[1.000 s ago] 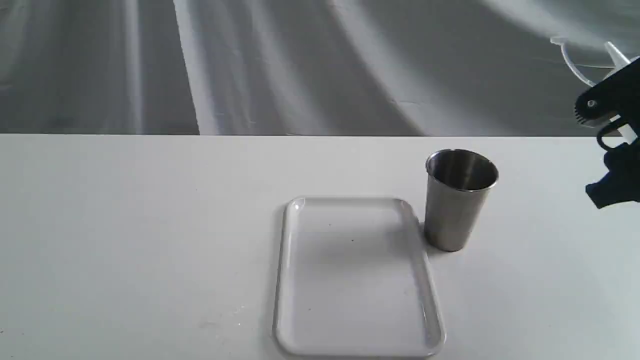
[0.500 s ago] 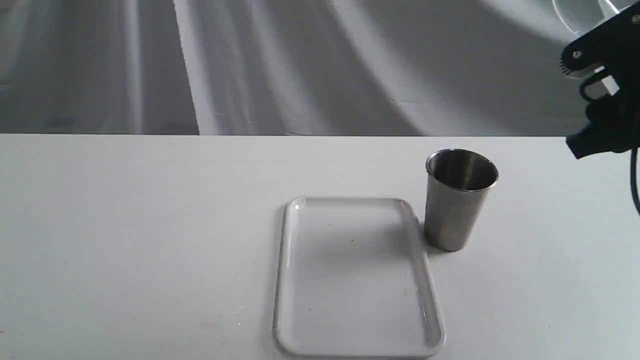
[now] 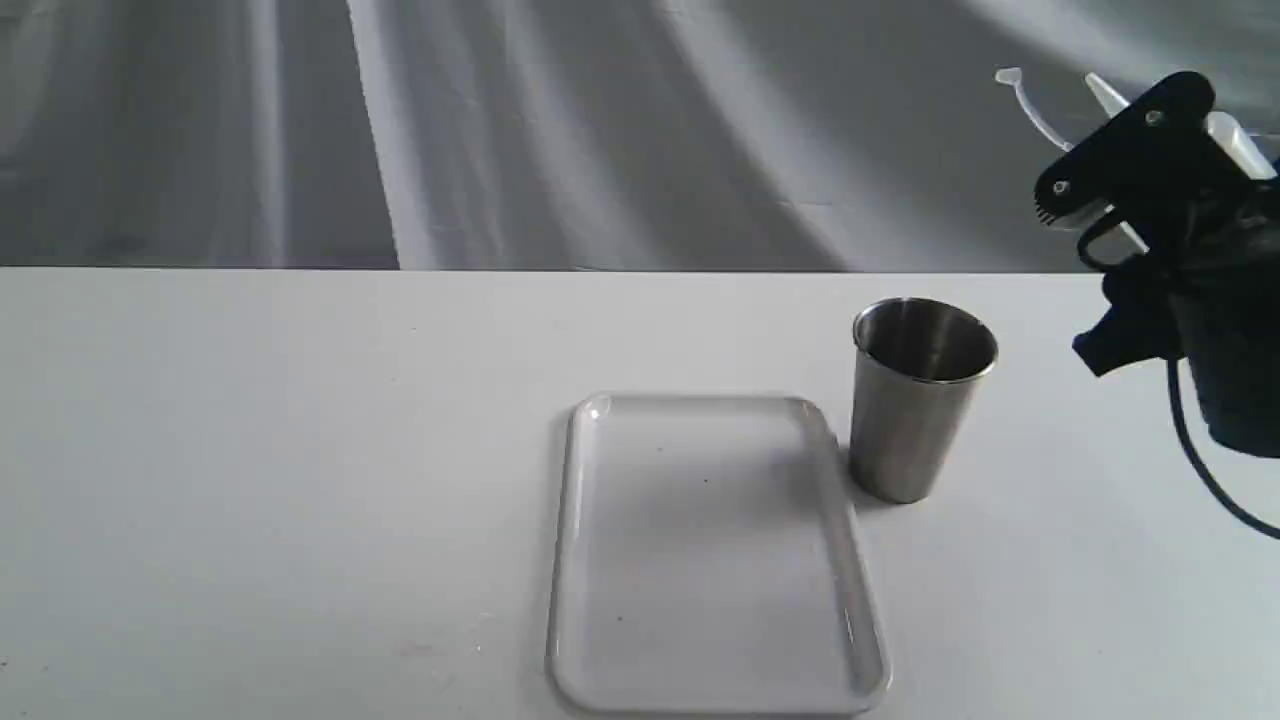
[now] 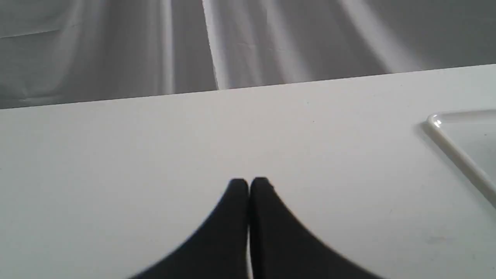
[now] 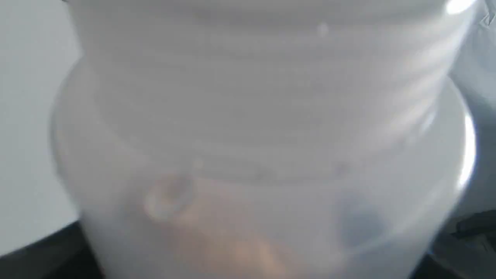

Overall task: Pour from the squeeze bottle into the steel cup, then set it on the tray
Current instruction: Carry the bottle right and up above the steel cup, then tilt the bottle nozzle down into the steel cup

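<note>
The squeeze bottle (image 3: pixel 1238 143) hangs in the air at the far right, tilted, with its cone nozzle (image 3: pixel 1105 93) and cap strap (image 3: pixel 1028 103) pointing up and left. My right gripper (image 3: pixel 1085 275) is shut on it, above and to the right of the steel cup (image 3: pixel 918 405). The cup stands upright on the table beside the far right corner of the white tray (image 3: pixel 565 560). In the right wrist view the translucent bottle (image 5: pixel 263 128) fills the frame, with amber liquid low inside. My left gripper (image 4: pixel 249 183) is shut over bare table, with the tray's corner (image 4: pixel 445 133) off to one side.
A white table (image 3: pixel 250 450) carries everything, and its far edge meets a grey draped cloth (image 3: pixel 500 130). A black cable (image 3: pixel 1195 460) hangs under the right arm. The left arm does not show in the exterior view.
The right gripper, with the bottle in it, first rose, then came down and moved left toward the cup. The cup and the tray have not moved.
</note>
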`<state>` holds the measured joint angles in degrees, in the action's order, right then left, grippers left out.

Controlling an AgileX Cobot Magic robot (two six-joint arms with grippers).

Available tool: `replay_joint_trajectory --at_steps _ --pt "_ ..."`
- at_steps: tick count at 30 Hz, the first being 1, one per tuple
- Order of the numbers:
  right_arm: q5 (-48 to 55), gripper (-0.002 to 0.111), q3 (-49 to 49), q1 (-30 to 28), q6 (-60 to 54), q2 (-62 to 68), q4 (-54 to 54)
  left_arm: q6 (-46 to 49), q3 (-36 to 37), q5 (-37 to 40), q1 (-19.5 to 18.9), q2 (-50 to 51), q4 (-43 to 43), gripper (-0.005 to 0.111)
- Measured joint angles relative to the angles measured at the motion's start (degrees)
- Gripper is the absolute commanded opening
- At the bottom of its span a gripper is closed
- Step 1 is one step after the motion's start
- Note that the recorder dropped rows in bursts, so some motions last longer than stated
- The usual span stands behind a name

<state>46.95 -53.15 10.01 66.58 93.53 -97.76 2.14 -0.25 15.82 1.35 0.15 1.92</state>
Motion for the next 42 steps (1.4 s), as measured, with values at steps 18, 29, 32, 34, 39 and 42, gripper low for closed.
replay_joint_trajectory --at_steps 18,29,32,34,39,42 --pt "5.63 0.017 -0.49 0.69 -2.75 7.9 0.0 0.0 0.0 0.0 0.0 0.0 0.0 0.0" --pt "6.14 0.017 -6.05 2.07 -4.01 10.17 -0.24 0.0 0.0 0.0 0.0 0.0 0.0 0.0" --pt "6.14 0.017 -6.2 3.18 -5.5 11.22 -0.36 0.0 0.0 0.0 0.0 0.0 0.0 0.0" --pt "6.23 0.017 -6.34 3.66 -6.09 12.02 -0.36 0.0 0.0 0.0 0.0 0.0 0.0 0.0" --pt "7.77 0.017 -6.34 3.96 -7.24 14.29 -0.36 0.0 0.0 0.0 0.0 0.0 0.0 0.0" --pt "8.0 0.017 -6.34 3.96 -7.51 14.69 -0.36 0.0 0.0 0.0 0.0 0.0 0.0 0.0"
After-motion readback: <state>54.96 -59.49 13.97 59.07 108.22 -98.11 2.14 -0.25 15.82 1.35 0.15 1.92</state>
